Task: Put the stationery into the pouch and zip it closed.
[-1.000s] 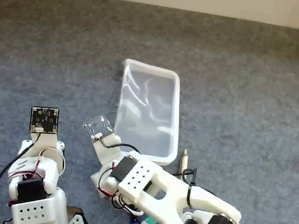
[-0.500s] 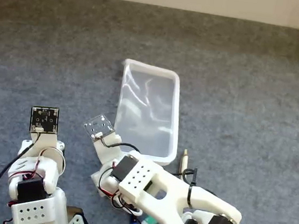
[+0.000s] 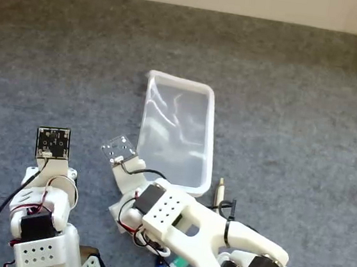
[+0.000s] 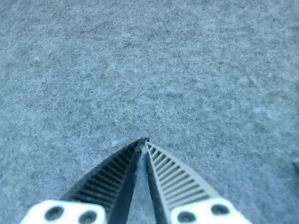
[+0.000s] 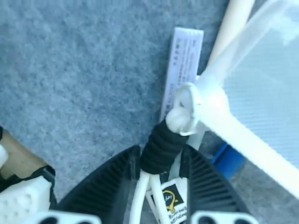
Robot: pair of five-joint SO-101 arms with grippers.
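The translucent white plastic pouch (image 3: 177,133) lies flat on the grey felt-like table cover (image 3: 299,89), with one corner right at the tip of the right gripper (image 5: 161,151). That gripper's two black jaws are closing on the black ribbed zip pull (image 5: 163,145), which ends in a white plastic slider (image 5: 187,109) on the pouch's edge. Just beyond the slider lies a white rectangular block (image 5: 183,65) — its lines of small print are too fine to read — and a smaller tag with a yellow emblem (image 5: 172,198) sits between the jaws. A blue object (image 5: 229,158) shows beside one jaw, partly behind the pouch's rim. The left gripper (image 4: 142,142), well apart from the pouch, has its jaws pressed together over the cover, holding nothing.
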